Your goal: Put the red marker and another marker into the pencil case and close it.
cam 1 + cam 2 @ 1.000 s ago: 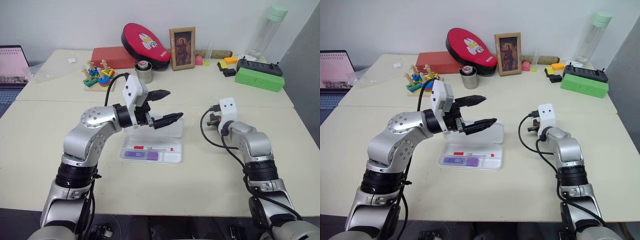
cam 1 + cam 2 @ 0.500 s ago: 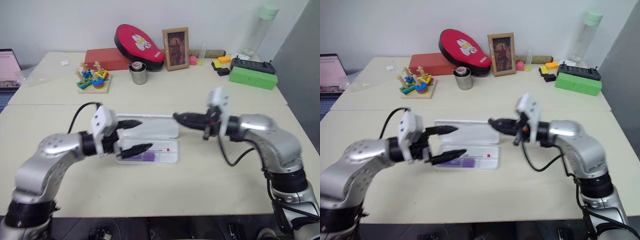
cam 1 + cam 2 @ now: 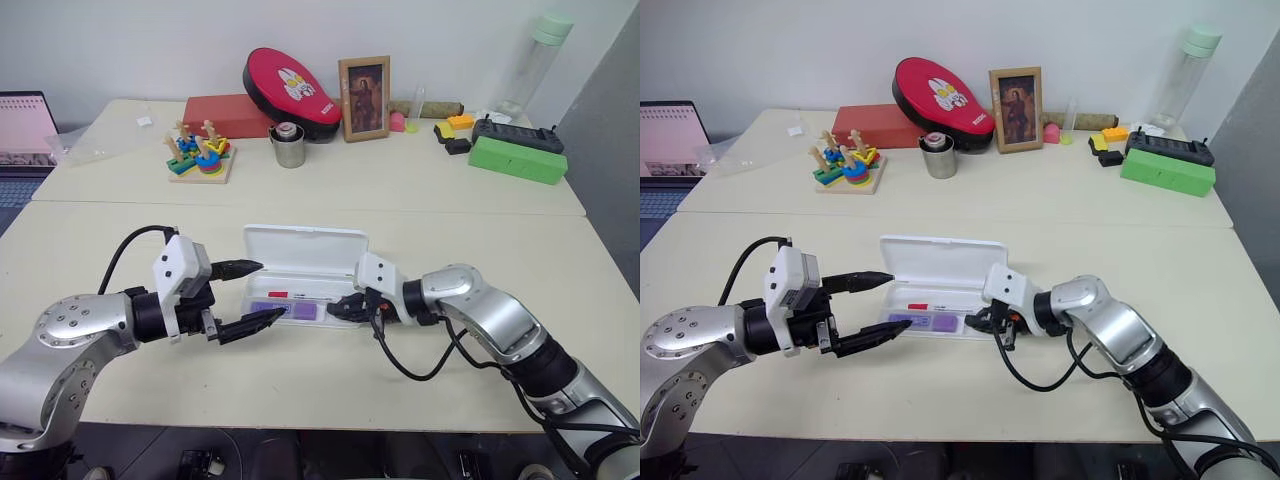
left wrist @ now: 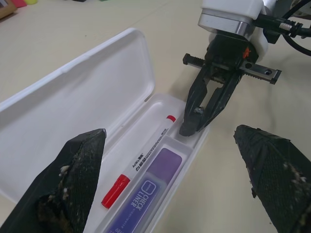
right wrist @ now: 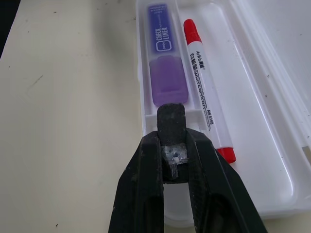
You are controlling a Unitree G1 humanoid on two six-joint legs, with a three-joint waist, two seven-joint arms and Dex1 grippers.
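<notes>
The pencil case (image 3: 305, 275) lay open on the desk (image 3: 420, 200) between both end effectors, a light, stiff, slippery shell probably best pushed shut at its raised lid's free edge. Inside, the red marker (image 4: 143, 163) and purple marker (image 4: 146, 191) lay side by side, just ahead of the right end effector (image 4: 192, 126), fingers nearly together at the tray's end, holding a small dark object; the left end effector (image 3: 248, 295) gaped wide.

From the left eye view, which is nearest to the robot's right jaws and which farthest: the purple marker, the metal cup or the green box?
Counting from the right gripper:
1. Purple marker, in the open pencil case just beside it.
2. Metal cup, farther back, by the red pouch.
3. Green box, far back right corner.
</notes>
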